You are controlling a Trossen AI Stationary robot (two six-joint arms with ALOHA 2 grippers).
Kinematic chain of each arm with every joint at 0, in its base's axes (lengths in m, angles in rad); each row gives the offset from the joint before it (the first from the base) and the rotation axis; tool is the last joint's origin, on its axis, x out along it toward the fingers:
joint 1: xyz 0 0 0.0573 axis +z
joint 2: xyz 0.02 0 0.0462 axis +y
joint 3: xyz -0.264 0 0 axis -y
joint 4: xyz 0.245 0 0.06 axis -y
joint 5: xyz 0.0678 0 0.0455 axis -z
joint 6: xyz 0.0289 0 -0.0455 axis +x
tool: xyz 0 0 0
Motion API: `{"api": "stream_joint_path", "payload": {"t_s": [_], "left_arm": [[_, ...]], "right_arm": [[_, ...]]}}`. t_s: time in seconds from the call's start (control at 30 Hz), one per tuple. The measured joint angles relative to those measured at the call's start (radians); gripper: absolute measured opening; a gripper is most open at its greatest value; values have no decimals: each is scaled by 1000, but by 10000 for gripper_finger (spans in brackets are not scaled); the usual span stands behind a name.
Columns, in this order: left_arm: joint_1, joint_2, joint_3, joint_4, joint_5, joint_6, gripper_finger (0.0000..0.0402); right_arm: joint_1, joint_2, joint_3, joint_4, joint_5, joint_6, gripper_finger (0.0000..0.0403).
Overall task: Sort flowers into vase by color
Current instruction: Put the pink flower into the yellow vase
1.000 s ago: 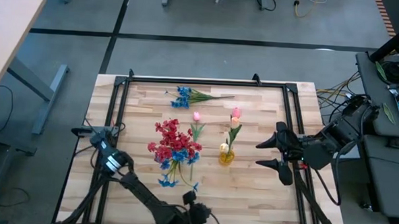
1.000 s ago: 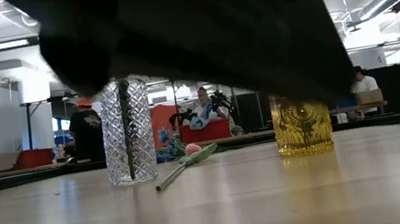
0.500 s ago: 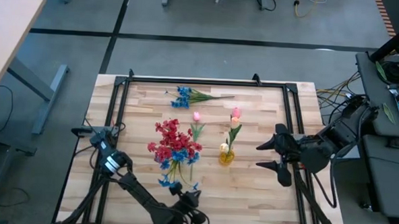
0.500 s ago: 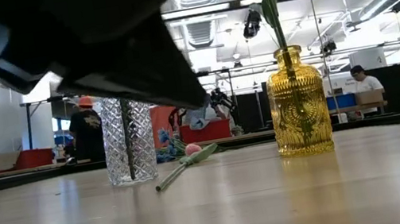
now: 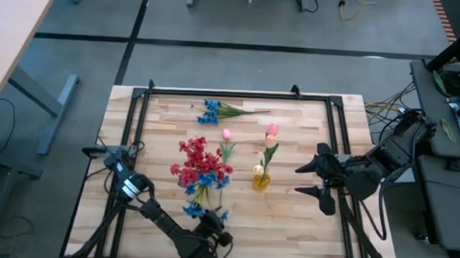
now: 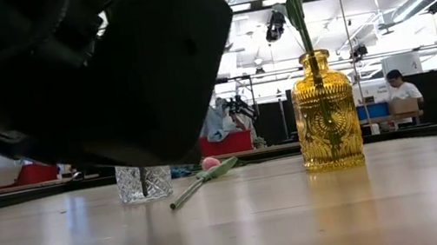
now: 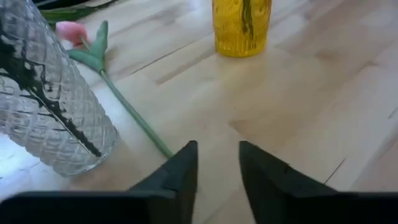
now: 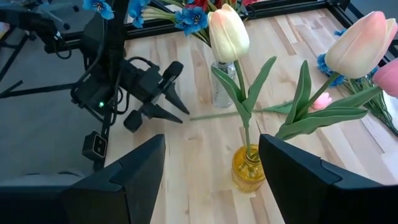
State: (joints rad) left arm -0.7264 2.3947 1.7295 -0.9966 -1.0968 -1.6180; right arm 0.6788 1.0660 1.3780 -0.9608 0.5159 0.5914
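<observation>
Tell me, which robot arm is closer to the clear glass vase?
The left. Its tool sits beside the clear glass vase; the right tool waits past the yellow vase.

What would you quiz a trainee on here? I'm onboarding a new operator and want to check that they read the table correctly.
1. True or false: the yellow vase holds tulips.
2. Which flower lies loose on the table beside the clear vase? A) a pink tulip B) a red spray C) a cream tulip
3. Is the left gripper or the right gripper holding a flower?

Key: 1 true. 2 A. 3 Neither; both are open and empty.
</observation>
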Motion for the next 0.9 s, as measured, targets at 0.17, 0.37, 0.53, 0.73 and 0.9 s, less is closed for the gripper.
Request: {"api": "stream_joint_path", "payload": {"t_s": [0.17,0.37,0.53,0.73,0.9], "left_arm": [[11,0,-32,3,-19,9,167],[23,0,-83,10,-19,-53,198],[36,0,-109,16,59,-95,185],[37,-3,-130,75,71,-101,148],[38,-5,-116,85,110,-100,96]], "right_arm": [[0,3,-5,0,0,0,252],[0,5,-12,0,2,0,248],[0,7,-13,0,7,0,247],[0,17,-14,0,7,0,247],[0,17,-14,0,7,0,248]]}}
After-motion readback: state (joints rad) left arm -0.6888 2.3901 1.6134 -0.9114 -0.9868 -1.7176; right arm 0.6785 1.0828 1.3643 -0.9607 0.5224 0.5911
